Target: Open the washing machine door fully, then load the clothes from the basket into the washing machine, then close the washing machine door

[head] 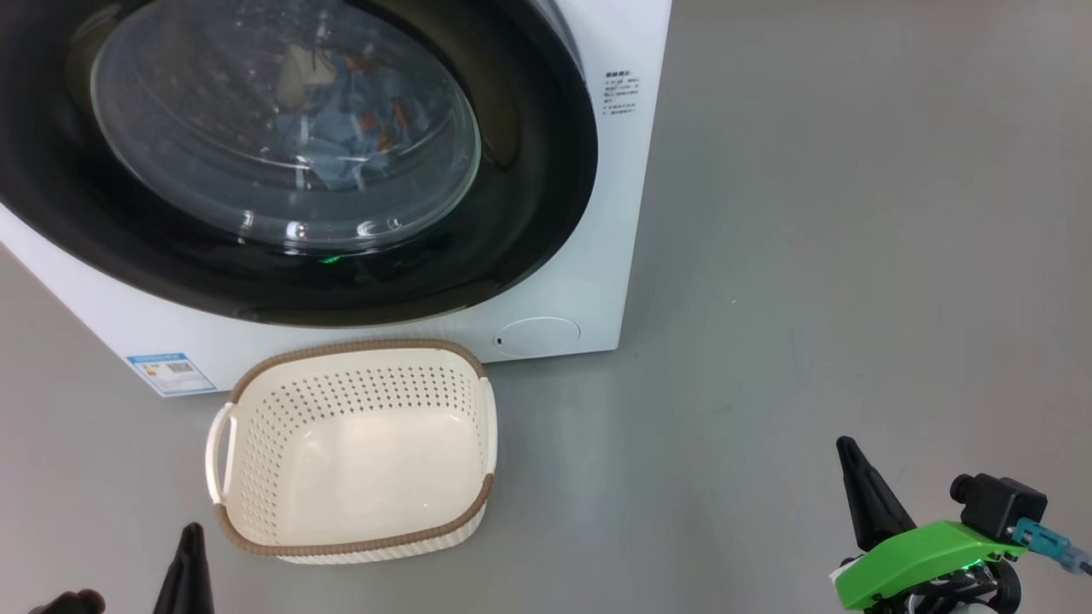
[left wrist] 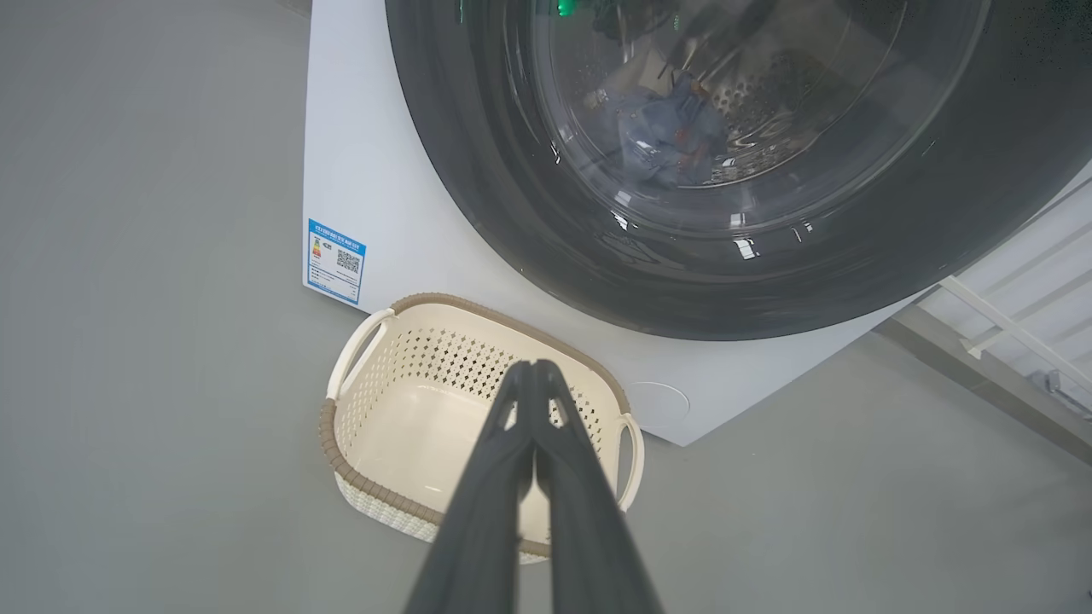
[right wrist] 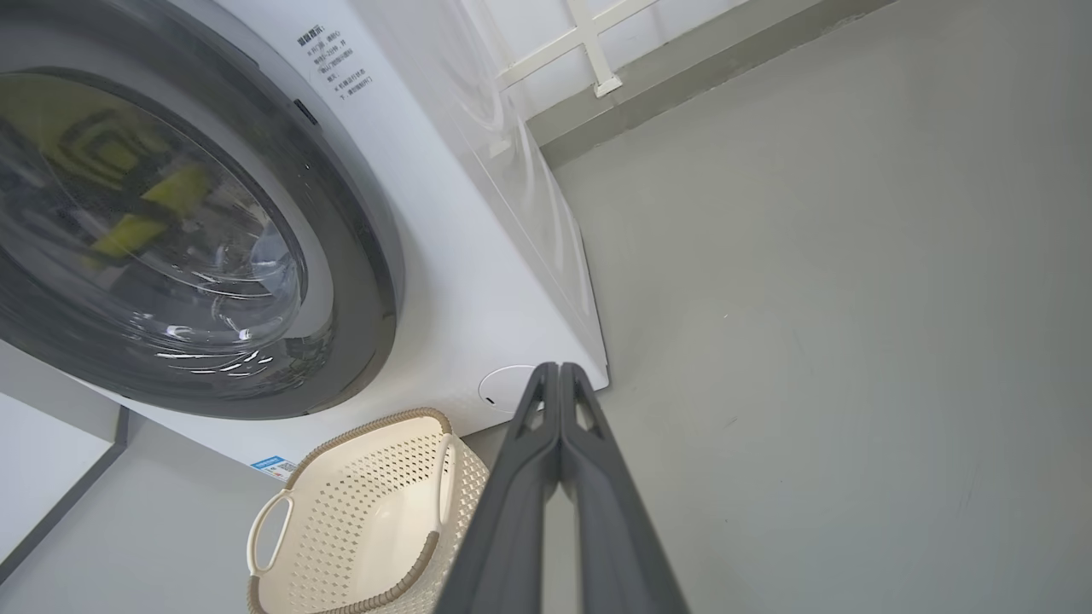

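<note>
The washing machine (head: 631, 170) (left wrist: 375, 196) (right wrist: 478, 256) stands on the floor with its door (head: 529, 213) (left wrist: 981, 213) (right wrist: 358, 256) shut flat against the front. Through the glass bowl I see the clothes (head: 350, 128) (left wrist: 665, 136), blue with orange print, lying in the drum. The cream basket (head: 256, 409) (left wrist: 341, 443) (right wrist: 375, 512) sits before the machine with nothing in it. My left gripper (head: 192, 533) (left wrist: 533, 368) is shut, low at the basket's near left. My right gripper (head: 845, 445) (right wrist: 559, 371) is shut too, over bare floor to the right.
Grey floor (head: 853, 256) spreads wide to the right of the machine. A blue label (head: 171, 372) and a round cover (head: 537, 334) mark the machine's lower front. A wall base with white rails (right wrist: 589, 51) runs behind the machine.
</note>
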{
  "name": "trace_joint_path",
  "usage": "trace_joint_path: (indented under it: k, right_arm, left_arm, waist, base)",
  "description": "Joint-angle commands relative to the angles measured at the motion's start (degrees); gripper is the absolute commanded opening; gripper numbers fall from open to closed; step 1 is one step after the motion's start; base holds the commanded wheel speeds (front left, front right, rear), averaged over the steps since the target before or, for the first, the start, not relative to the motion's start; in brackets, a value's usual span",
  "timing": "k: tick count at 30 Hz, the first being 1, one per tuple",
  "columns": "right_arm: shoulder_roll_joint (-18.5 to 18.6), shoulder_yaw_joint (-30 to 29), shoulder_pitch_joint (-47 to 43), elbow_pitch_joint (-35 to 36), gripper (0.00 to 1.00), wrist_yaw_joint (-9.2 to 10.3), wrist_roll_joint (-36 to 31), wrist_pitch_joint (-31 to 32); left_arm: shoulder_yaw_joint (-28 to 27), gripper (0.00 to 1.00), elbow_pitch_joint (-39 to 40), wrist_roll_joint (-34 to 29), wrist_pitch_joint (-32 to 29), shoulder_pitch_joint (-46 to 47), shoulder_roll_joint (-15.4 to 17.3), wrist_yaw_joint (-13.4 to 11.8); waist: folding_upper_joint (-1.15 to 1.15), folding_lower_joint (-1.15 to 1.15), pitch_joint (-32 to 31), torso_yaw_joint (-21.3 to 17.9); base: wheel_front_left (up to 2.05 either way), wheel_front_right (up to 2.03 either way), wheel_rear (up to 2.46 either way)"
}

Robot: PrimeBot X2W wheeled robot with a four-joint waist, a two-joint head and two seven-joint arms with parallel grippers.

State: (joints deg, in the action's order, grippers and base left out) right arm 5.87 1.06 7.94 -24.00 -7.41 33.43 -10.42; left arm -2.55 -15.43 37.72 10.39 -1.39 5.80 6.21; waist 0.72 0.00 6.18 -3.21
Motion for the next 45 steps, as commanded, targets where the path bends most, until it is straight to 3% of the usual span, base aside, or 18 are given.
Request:
trace_joint_path:
  k: [1,45]
  right_arm:
    - [0.3,-0.3,0.7,1.7,0.0,-0.02,2.1,0.4]
    - [0.0,-2.2,0.5,4.7,0.0,-0.04,28.5,6.7]
  left_arm:
    - [-1.0,0.0,1.7,1.6,-0.6,1.6,0.7,-0.5]
    - [-2.4,0.0,4.5,25.1,-7.8,4.2,-0.9,-2.7]
  waist:
    - [0.01,0.0,-0.1,0.1]
    - [0.01,0.0,-2.6,1.4]
  base:
    - [0.0,0.0,0.0]
    - [0.0,0.0,0.0]
